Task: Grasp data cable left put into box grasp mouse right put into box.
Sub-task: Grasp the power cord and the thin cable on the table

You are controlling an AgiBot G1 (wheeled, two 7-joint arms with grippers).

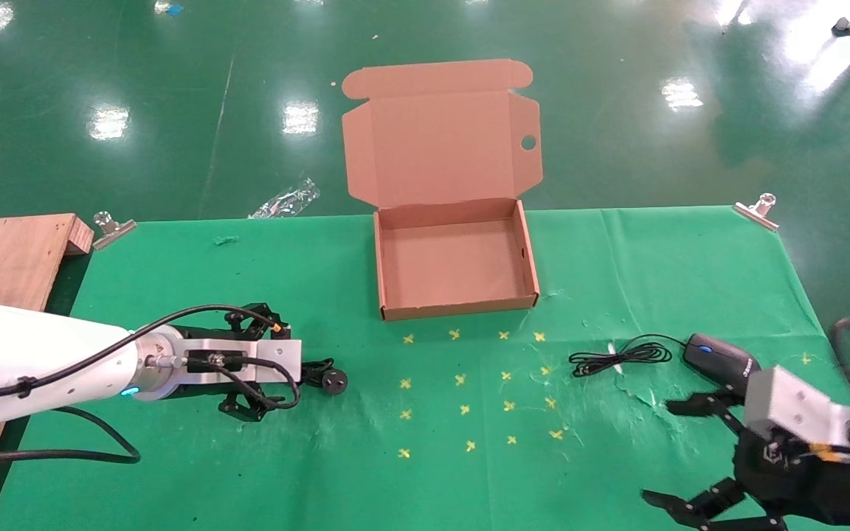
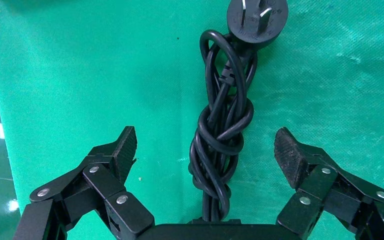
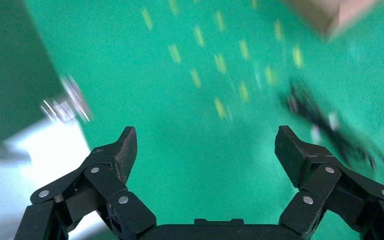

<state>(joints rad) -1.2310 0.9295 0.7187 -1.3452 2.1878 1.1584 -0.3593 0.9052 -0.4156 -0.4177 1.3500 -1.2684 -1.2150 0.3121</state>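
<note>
Nearest you, at the right front corner of the table, your right gripper (image 1: 672, 453) hangs over the green cloth (image 1: 211, 457) with its two black fingers spread wide apart and nothing between them. Just beyond its upper finger lies the mouse (image 1: 720, 359), a black oval with a blue mark at the wheel, flat on the cloth and not touched by the gripper. Its thin cord (image 1: 620, 355) runs off toward the table's middle and ends in a loose flat loop.

On your left, the left gripper (image 2: 205, 150) is low over the cloth with its fingers apart on either side of the power cable (image 2: 222, 125). The cable is a thick black twisted bundle lying straight between the two pads (image 2: 126, 146), and neither pad touches it. Its round plug (image 2: 256, 20) lies beyond the fingertips, with metal prongs showing on its face.

Yellow cross marks (image 1: 463, 409) dot the cloth in the middle of the table.

Farther back, at the far edge, the box (image 1: 454, 304) sits open with its lid tilted back off the table edge; a round hole (image 1: 528, 142) shows in the right flap. Nothing lies inside it.
</note>
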